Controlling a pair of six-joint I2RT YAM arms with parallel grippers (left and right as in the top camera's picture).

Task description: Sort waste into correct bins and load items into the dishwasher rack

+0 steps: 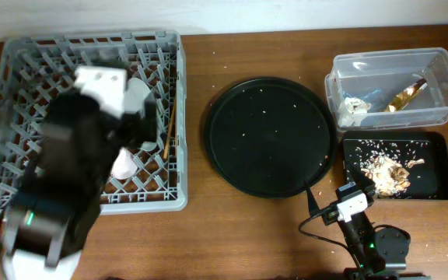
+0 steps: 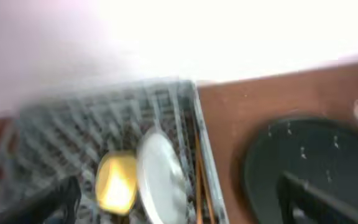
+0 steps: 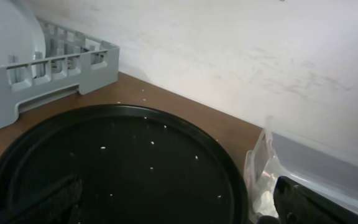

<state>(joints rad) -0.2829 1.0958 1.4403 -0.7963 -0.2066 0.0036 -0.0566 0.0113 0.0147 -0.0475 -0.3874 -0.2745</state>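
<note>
The grey dishwasher rack (image 1: pixel 173 198) stands at the left. In it the left wrist view shows the yellow bowl (image 2: pixel 117 180), the pale plate (image 2: pixel 160 177) on edge and the wooden chopsticks (image 2: pixel 199 180). A pale pinkish cup (image 1: pixel 123 163) shows beside my left arm; the blue cup is hidden. My left gripper (image 2: pixel 185 214) is open and empty above the rack, the picture blurred. The clear tub (image 1: pixel 434 62) holds white tissue (image 1: pixel 354 109) and the gold wrapper (image 1: pixel 407 95). The black tray (image 1: pixel 434 148) holds tan scraps (image 1: pixel 387 171). My right gripper (image 3: pixel 185 208) is open and empty.
The large round black tray (image 1: pixel 271 136) with a few crumbs lies mid-table between the rack and the bins. My left arm (image 1: pixel 76 148) covers much of the rack. My right arm (image 1: pixel 356 206) sits at the front edge, below the black tray.
</note>
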